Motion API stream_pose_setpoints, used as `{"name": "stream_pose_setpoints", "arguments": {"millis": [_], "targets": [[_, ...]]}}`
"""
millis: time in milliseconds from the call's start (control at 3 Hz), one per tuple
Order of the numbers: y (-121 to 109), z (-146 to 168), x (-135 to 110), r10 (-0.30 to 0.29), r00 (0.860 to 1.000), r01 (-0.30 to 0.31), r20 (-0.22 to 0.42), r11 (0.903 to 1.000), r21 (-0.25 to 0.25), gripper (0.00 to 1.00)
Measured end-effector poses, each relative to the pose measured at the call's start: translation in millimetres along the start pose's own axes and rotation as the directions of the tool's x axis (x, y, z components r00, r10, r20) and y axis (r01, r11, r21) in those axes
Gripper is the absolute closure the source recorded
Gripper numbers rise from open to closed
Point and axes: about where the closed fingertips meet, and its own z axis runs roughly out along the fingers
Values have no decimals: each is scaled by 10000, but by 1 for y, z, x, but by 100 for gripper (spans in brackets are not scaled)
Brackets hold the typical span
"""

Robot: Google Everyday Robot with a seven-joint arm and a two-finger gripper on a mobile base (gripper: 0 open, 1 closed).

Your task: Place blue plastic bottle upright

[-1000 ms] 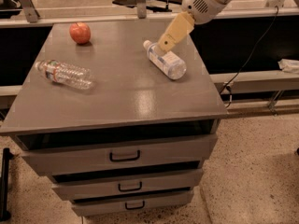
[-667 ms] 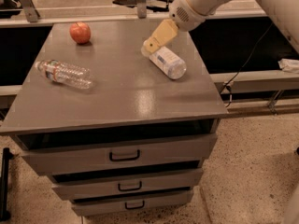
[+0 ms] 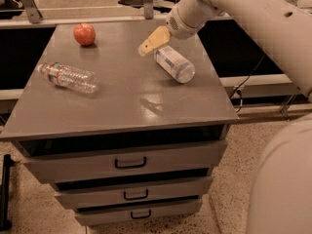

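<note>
While arm (image 3: 234, 4) slants down-left from upper right | gripper (image 3: 145, 48) just beside lying blue plastic bottle (image 3: 175, 64) | open or closed: cannot tell

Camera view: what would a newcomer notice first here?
The big white arm reaches in from the upper right, its tan gripper poised at the far end of the blue plastic bottle, which lies on its side on the right of the grey cabinet top. A ribbed bottle lies at the left, a red apple at the back left.
</note>
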Motion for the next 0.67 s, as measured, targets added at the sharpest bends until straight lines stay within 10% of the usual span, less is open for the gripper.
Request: {"name": "stream_pose_setpoints", "arguments": {"millis": [667], "targets": [[-20,45,-6,798,9930,-781,-872,9967,227,0]]}}
